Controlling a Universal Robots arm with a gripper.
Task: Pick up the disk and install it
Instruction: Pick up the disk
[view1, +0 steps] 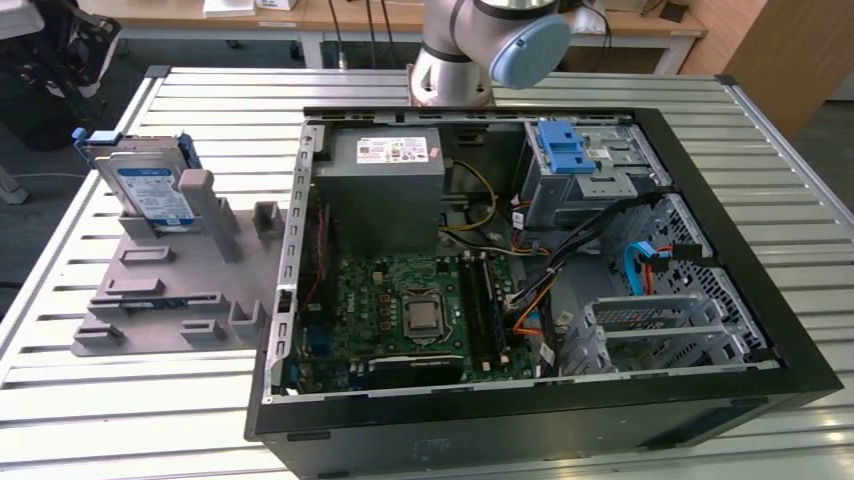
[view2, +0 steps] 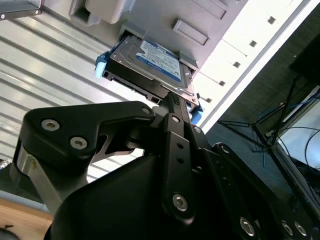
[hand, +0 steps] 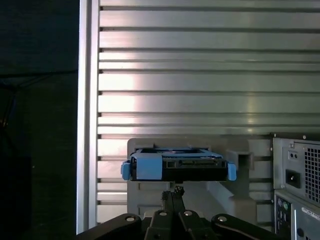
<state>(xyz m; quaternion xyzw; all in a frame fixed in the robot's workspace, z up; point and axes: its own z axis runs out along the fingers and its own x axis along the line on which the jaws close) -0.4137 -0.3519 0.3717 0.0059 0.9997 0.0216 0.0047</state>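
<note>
Okay, nearest first: gripper (hand: 173, 192) in the first wrist view, black linkages drawn in to the middle, jaws clenched tip to tip with nothing between them. The second wrist view gives the same picture, one thin finger stack.

Straight ahead of the tips sits the disk (hand: 175, 167). In the first wrist view its narrow end faces the jaws, the wide side of that end runs crosswise, and there is a blue rail at each side. The jaws are centred on that end. The disk's long axis runs away from the gripper, about in line with its reach. Tips and disk overlap in both wrist views, so I can't tell contact from those; I'd judge them apart.

In the exterior view the disk (view1: 150, 190) stands on edge, leaning back, label out. It is slotted into the grey fixture (view1: 160, 290) at the exterior view's left, not yet picked up.

The fixture rests on the slatted metal surface (view1: 80, 400). Just beside it, toward the exterior view's right, is the open computer case (view1: 534, 430), lying on its side. Inside are the board, a grey power supply (view1: 387, 190) and a drive cage with a blue latch (view1: 567, 150). The arm base (view1: 467, 50) is at the far edge.
</note>
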